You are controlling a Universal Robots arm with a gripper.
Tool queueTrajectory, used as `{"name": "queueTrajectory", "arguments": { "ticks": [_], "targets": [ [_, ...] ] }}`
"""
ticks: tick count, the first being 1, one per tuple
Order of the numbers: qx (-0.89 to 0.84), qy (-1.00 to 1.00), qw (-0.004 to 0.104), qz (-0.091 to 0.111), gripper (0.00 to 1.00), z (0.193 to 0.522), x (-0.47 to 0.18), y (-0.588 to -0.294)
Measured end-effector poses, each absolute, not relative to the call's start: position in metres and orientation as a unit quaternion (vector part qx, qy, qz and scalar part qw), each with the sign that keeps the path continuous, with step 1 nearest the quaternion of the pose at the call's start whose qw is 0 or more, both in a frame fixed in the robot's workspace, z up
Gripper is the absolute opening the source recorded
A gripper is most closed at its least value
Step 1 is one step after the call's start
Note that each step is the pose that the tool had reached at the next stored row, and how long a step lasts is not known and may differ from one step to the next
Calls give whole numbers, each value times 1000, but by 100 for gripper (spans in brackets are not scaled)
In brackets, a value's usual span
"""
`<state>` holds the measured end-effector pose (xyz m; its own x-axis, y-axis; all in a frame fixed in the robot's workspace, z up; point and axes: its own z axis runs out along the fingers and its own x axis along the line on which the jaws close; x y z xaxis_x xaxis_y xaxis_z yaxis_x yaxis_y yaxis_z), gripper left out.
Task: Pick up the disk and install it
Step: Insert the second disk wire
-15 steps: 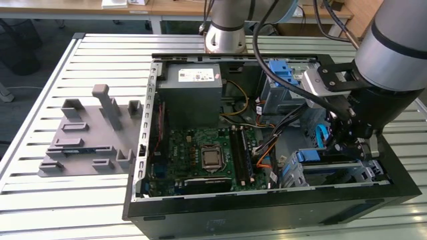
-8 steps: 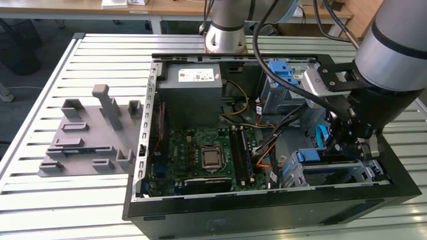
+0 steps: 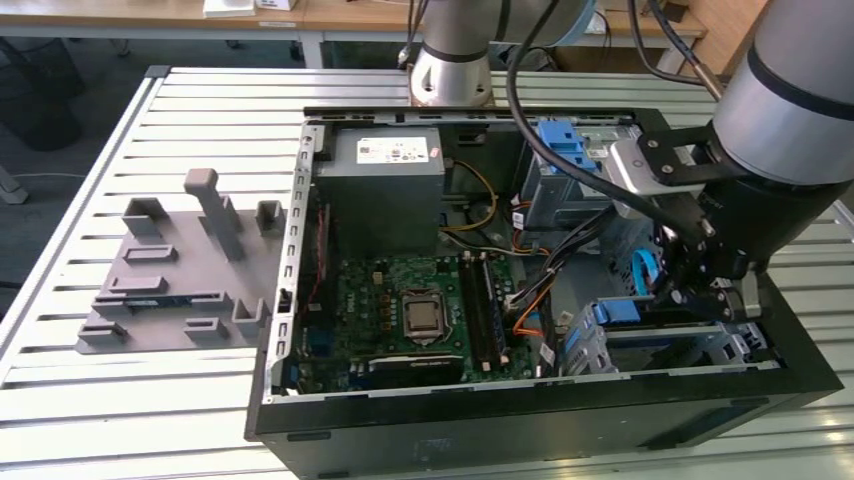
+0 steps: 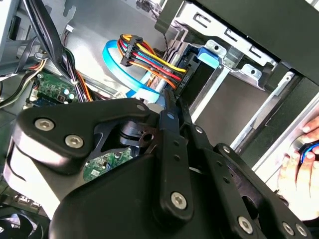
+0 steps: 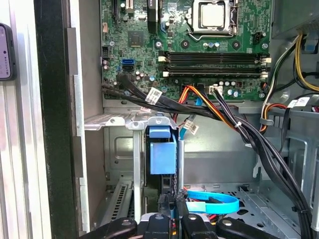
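The disk (image 5: 162,149) stands on edge in a slot of the metal drive cage (image 5: 117,122) inside the open computer case. Its blue carrier (image 3: 621,312) shows at the case's corner towards the exterior view's right. In the second wrist view the disk (image 4: 199,74) is a dark slab with a blue tab. My gripper (image 5: 172,213) reaches down into the case right behind the disk. Its two fingers (image 4: 169,117) lie close together, with their tips at the disk's rear edge, which is pinched between them. The exterior view has the gripper (image 3: 694,300) just beside the blue carrier.
A bundle of black, orange and yellow cables (image 5: 224,114) and a blue flat cable (image 5: 212,203) run beside the cage. The motherboard (image 3: 414,310) and grey power-supply box (image 3: 387,185) fill the case. A grey fixture plate (image 3: 174,270) lies on the slatted table. A hand (image 4: 299,169) rests outside the case.
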<state>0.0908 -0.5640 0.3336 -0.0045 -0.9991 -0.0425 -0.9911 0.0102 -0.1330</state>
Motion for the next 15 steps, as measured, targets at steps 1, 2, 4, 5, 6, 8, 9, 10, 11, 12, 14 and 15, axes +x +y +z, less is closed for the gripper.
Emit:
{"name": "queueTrajectory", "arguments": {
  "ticks": [1,2,4,5,6,8,9,10,11,12,14,15],
  "targets": [
    [-703,708,63,-31,16,333,91,-564],
    [-703,708,64,-30,16,333,91,-564],
    [-704,707,66,-29,16,333,91,-564],
    [-704,707,66,-28,16,333,91,-564],
    [-704,707,66,-28,16,333,91,-564],
    [-704,707,66,-28,16,333,91,-564],
    [-704,707,66,-28,16,332,91,-564],
    [-704,707,66,-28,16,332,91,-564],
    [-704,707,66,-28,16,332,91,-564],
    [-704,707,66,-28,16,332,91,-565],
    [-704,707,66,-28,16,332,91,-565],
    [-704,707,66,-28,16,333,91,-565]
  ]
}}
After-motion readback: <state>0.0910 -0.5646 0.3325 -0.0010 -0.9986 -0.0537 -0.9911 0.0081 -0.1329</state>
